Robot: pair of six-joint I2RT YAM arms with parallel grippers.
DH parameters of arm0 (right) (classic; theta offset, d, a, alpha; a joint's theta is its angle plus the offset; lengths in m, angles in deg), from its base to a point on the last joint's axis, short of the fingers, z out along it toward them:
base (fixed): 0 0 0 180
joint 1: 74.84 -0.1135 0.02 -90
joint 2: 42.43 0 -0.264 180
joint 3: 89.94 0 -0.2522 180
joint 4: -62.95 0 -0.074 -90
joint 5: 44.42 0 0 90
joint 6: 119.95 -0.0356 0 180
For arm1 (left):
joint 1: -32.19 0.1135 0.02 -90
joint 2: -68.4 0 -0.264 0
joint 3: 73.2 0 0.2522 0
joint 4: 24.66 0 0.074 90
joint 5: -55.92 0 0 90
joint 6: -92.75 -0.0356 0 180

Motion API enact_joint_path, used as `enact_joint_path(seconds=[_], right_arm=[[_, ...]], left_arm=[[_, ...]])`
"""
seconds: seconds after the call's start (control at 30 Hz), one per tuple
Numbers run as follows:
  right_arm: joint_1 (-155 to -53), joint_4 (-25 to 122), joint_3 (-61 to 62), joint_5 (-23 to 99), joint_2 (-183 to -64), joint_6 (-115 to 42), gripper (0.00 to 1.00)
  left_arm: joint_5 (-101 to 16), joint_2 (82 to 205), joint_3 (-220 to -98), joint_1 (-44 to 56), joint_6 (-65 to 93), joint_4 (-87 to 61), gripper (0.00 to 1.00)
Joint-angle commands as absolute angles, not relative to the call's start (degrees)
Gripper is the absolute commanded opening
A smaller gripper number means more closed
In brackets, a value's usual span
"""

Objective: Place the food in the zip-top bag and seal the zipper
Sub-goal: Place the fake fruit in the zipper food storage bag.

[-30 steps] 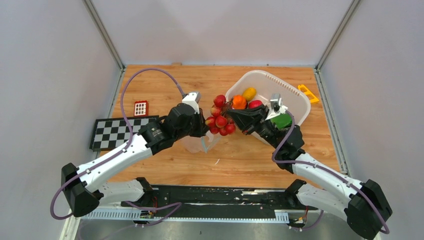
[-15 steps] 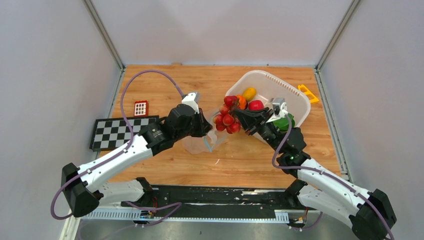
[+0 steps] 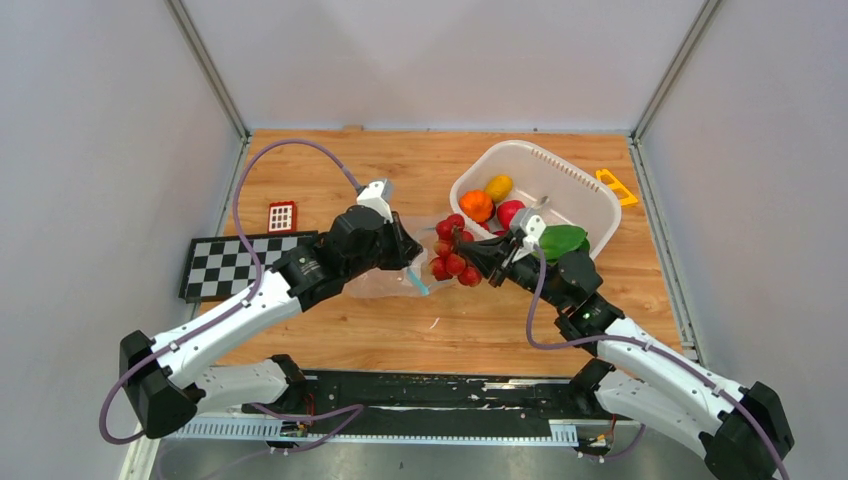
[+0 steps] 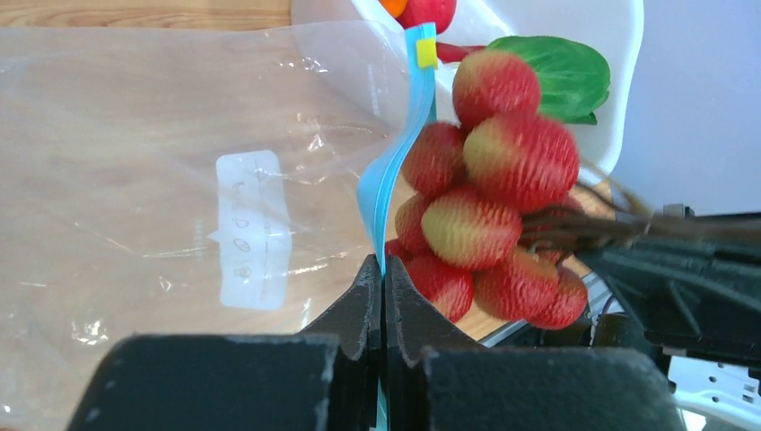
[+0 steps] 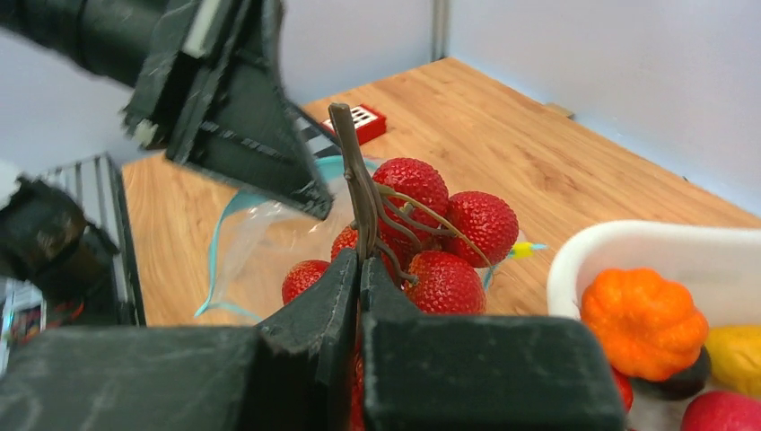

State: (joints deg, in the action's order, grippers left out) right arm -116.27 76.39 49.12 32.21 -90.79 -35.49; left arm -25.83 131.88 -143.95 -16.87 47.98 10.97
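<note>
Left hand [image 4: 383, 285]: fingers pressed together, pinching the teal-blue plastic zipper strip [image 4: 396, 171] and holding that edge of the bag raised.
Right hand [image 5: 359, 269]: fingers pressed together on the brown stem of the red toy lychee bunch [image 5: 431, 235], which hangs below them, clear of the wood.
Clear crinkly plastic zip-top bag [image 3: 380, 283]: left of centre on the wooden tabletop [image 3: 330, 170]. Its zipper edge is lifted and the rest slopes down to the wood. A white label patch [image 4: 256, 229] shows on its side.
Bag mouth: open. In the right wrist view the zipper strip curves in a loop under the left hand.
Lychee bunch position: between the two hands, just beside the zipper strip at the bag mouth. In the left wrist view the lychees sit on the outer side of the strip. Whether they touch it cannot be told.
Yellow slider tab [image 4: 426, 54]: at the far end of the zipper strip.
White plastic basket [image 3: 590, 200]: right of the bag, toward the far side.
Basket contents: an orange toy pumpkin [image 3: 477, 205], a yellow toy lemon [image 3: 498, 187], a red toy apple [image 3: 510, 212] and a dark purple piece [image 5: 682, 382].
Green leaf [image 3: 562, 240]: at the basket's near rim, by the right arm.
Black-and-white checkered board [image 3: 240, 262]: at the left edge of the tabletop.
Small red square block [image 3: 282, 215]: just beyond the board.
Yellow plastic piece [image 3: 615, 187]: outside the basket, at the right edge.
</note>
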Motion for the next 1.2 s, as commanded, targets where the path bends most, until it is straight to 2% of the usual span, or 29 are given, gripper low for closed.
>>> enact_joint_path(seconds=[0.0, 0.2, 0.33, 0.7, 0.87, 1.07, 1.17], right_arm=[[-116.5, 71.0, 44.6, 18.9, -88.9, -24.5, 0.00], [-116.4, 74.1, 48.5, 14.0, -87.2, -23.6, 0.00], [-116.4, 68.7, 45.8, 13.0, -90.1, -21.2, 0.00], [-116.4, 62.5, 38.2, 22.5, -99.5, -20.9, 0.00], [-116.4, 66.5, 36.9, 26.9, -102.3, -27.7, 0.00], [-116.4, 80.2, 40.1, 28.9, -102.7, -43.8, 0.00], [-116.4, 85.3, 42.1, 35.7, -102.8, -55.1, 0.00]], left_arm=[[-24.5, 129.9, -144.2, -16.0, 49.3, 8.6, 0.00], [-25.0, 130.4, -144.8, -15.3, 49.2, 9.1, 0.00], [-26.2, 130.5, -145.4, -15.2, 48.7, 9.0, 0.00], [-29.7, 129.3, -144.2, -15.2, 47.3, 7.6, 0.00], [-31.4, 129.5, -143.4, -15.2, 46.7, 6.5, 0.00], [-33.6, 131.6, -142.8, -15.2, 46.3, 5.4, 0.00], [-34.6, 132.5, -142.2, -15.2, 46.5, 4.2, 0.00]])
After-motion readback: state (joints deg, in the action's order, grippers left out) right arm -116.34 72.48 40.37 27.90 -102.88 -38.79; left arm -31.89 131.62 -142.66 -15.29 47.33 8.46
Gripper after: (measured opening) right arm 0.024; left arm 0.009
